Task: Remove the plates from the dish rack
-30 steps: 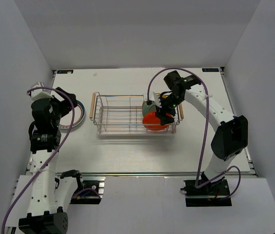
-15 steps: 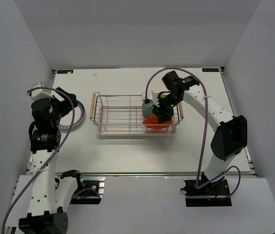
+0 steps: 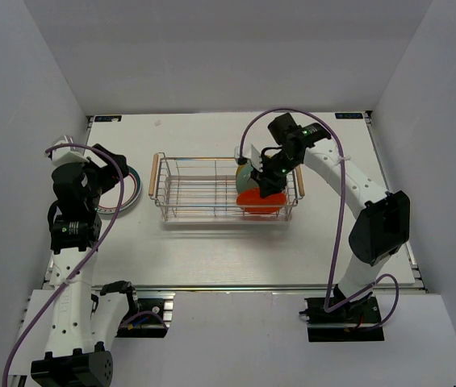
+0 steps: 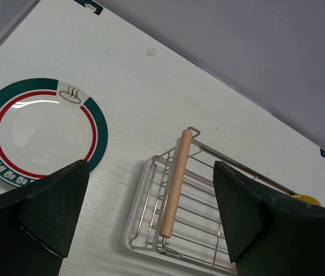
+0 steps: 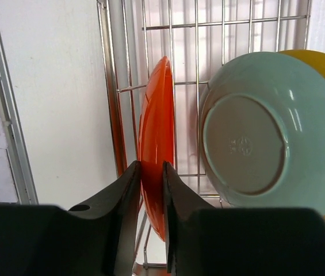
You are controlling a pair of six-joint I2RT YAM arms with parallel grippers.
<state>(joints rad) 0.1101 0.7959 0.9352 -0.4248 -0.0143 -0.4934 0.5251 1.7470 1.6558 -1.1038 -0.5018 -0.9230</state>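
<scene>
The silver wire dish rack (image 3: 199, 192) with wooden handles sits mid-table. At its right end stand an orange plate (image 3: 257, 202), a teal plate (image 3: 244, 175) and a yellow plate (image 5: 323, 63) on edge. My right gripper (image 3: 269, 185) reaches down into the rack. In the right wrist view the right gripper (image 5: 152, 168) is shut on the rim of the orange plate (image 5: 156, 109), with the teal plate (image 5: 266, 144) beside it. A white plate (image 4: 35, 129) with a red ring and dark green rim lies flat on the table at left. My left gripper (image 4: 149, 172) hovers open and empty high above the left side of the table.
The white plate (image 3: 131, 190) lies just left of the rack, by my left arm. White walls enclose the table on three sides. The rack's left part holds no plates.
My right gripper's fingers have closed onto the orange plate's rim, and the wrist has shifted slightly toward the back. The left arm has not moved.
</scene>
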